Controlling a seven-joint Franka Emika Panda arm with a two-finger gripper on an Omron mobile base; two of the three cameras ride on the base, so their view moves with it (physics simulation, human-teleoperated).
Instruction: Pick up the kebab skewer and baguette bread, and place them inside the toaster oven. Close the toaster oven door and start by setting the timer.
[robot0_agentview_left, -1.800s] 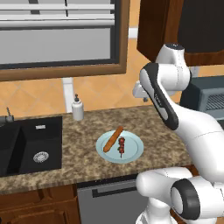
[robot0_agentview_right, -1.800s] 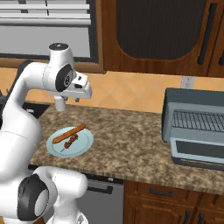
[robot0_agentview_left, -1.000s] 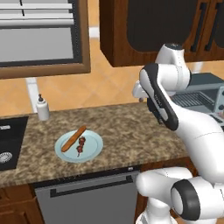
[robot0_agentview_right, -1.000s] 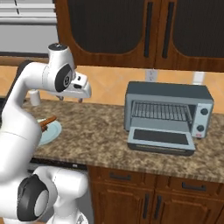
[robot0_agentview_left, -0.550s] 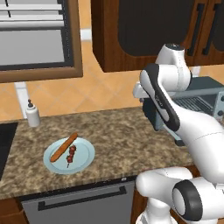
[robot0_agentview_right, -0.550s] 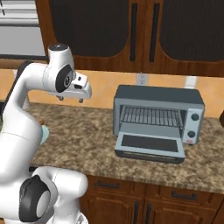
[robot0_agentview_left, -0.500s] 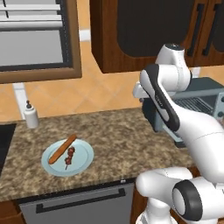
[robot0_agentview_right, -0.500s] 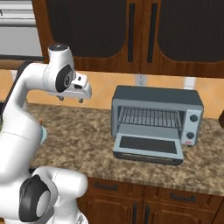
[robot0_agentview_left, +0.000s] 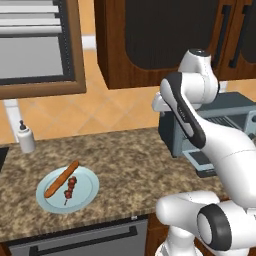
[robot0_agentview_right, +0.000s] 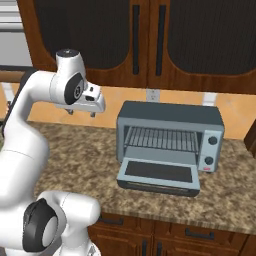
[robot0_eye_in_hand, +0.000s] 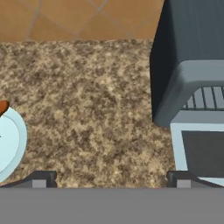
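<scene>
Comparing with the earlier pictures, the whole view had shifted sideways with the base; the sink had left the frame and the toaster oven (robot0_agentview_right: 170, 142) stood fully in view. Its door (robot0_agentview_right: 159, 175) lay dropped open on the desk (robot0_agentview_right: 75, 150). Baguette bread (robot0_agentview_left: 61, 178) and kebab skewer (robot0_agentview_left: 69, 187) lay side by side on a pale plate (robot0_agentview_left: 86, 192). The pincer (robot0_agentview_right: 81, 113) hung wide and empty above the desk.

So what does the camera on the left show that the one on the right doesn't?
Left camera: a pale blue plate carrying the baguette bread and the kebab skewer, plus a white bottle near the wall. Right camera: the toaster oven door folded down flat, the wire rack and two knobs. Both: the toaster oven, the speckled counter and the white arm.
</scene>
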